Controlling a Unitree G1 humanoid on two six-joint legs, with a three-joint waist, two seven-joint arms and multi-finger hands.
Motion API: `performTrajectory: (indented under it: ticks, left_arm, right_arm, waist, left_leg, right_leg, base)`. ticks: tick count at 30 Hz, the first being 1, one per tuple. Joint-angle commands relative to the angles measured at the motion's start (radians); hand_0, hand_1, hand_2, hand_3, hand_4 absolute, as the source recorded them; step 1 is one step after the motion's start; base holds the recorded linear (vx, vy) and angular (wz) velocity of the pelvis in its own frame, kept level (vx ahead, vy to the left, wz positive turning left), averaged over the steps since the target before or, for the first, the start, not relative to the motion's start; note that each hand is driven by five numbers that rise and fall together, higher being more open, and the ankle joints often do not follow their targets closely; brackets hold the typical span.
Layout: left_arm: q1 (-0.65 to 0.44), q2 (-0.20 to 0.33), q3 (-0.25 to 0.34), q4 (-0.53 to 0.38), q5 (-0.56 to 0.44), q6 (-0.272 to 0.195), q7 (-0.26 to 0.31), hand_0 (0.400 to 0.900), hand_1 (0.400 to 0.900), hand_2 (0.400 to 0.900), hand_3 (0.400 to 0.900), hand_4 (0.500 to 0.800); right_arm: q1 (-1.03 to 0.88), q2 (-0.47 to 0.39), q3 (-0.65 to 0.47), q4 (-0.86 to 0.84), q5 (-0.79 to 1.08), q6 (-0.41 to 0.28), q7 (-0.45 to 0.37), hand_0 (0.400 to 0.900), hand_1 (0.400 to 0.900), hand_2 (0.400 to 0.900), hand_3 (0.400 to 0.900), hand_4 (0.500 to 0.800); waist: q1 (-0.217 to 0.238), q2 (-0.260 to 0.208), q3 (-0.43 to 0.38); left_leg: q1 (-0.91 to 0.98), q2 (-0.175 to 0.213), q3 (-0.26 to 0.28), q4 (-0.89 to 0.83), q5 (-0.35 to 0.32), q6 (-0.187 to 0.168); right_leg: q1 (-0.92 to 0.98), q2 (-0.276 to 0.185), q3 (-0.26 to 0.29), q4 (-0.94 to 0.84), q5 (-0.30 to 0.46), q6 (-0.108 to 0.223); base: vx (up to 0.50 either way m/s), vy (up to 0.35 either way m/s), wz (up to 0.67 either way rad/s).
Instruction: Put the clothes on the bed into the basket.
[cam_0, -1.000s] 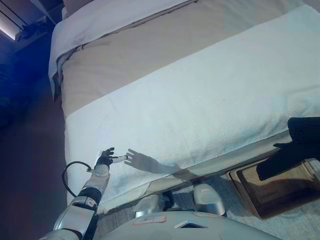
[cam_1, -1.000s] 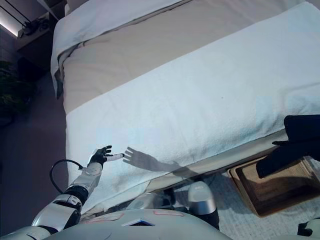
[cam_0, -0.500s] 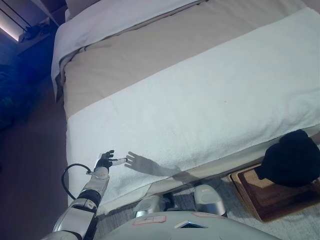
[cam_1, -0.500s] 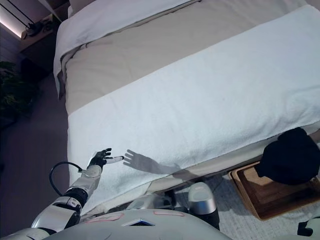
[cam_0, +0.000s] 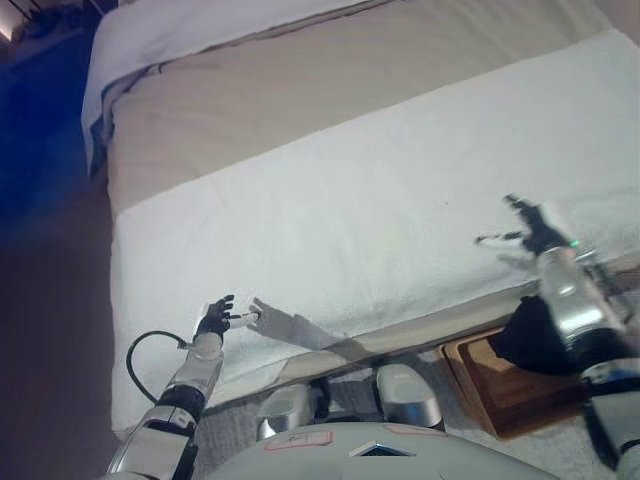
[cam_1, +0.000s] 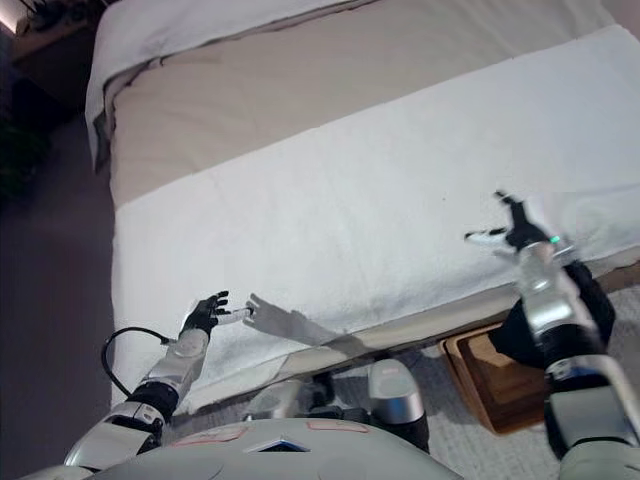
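Observation:
A black piece of clothing (cam_0: 528, 338) lies bunched in the brown basket (cam_0: 487, 385) on the floor at the bed's near right side. Part of it is hidden behind my right arm. My right hand (cam_0: 530, 224) hovers over the front edge of the white blanket (cam_0: 380, 220), open with fingers spread and holding nothing. My left hand (cam_0: 215, 319) is open over the blanket's near left corner, fingers straight. I see no other clothes on the bed.
The bed (cam_0: 300, 90) fills most of the view, with a beige sheet and a white folded-back cover at the far left end. A dark floor runs along its left side, and a pale rug (cam_1: 460, 420) lies under the basket.
The black clothing has dropped from the air into the basket. My right arm has come into view, hand open over the bed's edge. The camera has shifted; the left hand stays put.

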Motion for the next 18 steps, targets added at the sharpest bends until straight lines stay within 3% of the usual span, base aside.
performTrajectory:
  ticks: [1, 6, 11, 18]
  left_arm:
    - [0.022, 0.045, 0.013, 0.017, 0.035, -0.021, 0.053, 0.900, 0.900, 0.900, 0.900, 0.800]
    - [0.006, 0.024, -0.003, 0.053, 0.047, -0.016, 0.059, 0.900, 0.900, 0.900, 0.900, 0.800]
    - [-0.007, 0.015, -0.018, 0.077, 0.061, -0.010, 0.067, 0.900, 0.900, 0.900, 0.900, 0.800]
    - [-0.037, 0.015, -0.020, 0.135, 0.052, -0.008, 0.070, 0.900, 0.900, 0.900, 0.900, 0.800]
  right_arm:
    - [0.037, 0.066, -0.003, 0.057, 0.064, -0.039, -0.061, 0.900, 0.900, 0.900, 0.900, 0.800]
    - [0.085, 0.215, 0.035, 0.275, 0.088, -0.023, -0.057, 0.900, 0.900, 0.900, 0.900, 0.800]
    - [0.129, 0.289, 0.012, 0.448, 0.127, -0.003, -0.049, 0.900, 0.900, 0.900, 0.900, 0.800]
    - [0.115, 0.284, 0.014, 0.608, 0.062, 0.021, -0.041, 0.900, 0.900, 0.900, 0.900, 0.800]
  waist:
    - [0.020, -0.063, -0.140]
    - [0.028, -0.078, -0.146]
    - [0.024, -0.088, -0.152]
    - [0.021, -0.094, -0.167]
  left_leg:
    - [-0.012, 0.069, -0.016, -0.007, 0.022, -0.062]
    - [-0.016, 0.059, -0.032, -0.007, 0.013, -0.058]
    - [-0.009, 0.046, -0.039, -0.007, -0.002, -0.048]
    - [0.003, 0.031, -0.036, -0.007, -0.023, -0.034]
  right_leg:
    - [0.078, -0.054, -0.061, 0.002, -0.121, 0.041]
    - [0.086, -0.065, -0.082, 0.002, -0.122, 0.048]
    - [0.099, -0.077, -0.092, 0.002, -0.125, 0.054]
    - [0.103, -0.091, -0.085, 0.002, -0.123, 0.063]
  base:
    - [0.00, 0.057, 0.21]
    - [0.01, 0.069, 0.17]
    - [0.03, 0.066, 0.05]
    - [0.02, 0.045, -0.03]
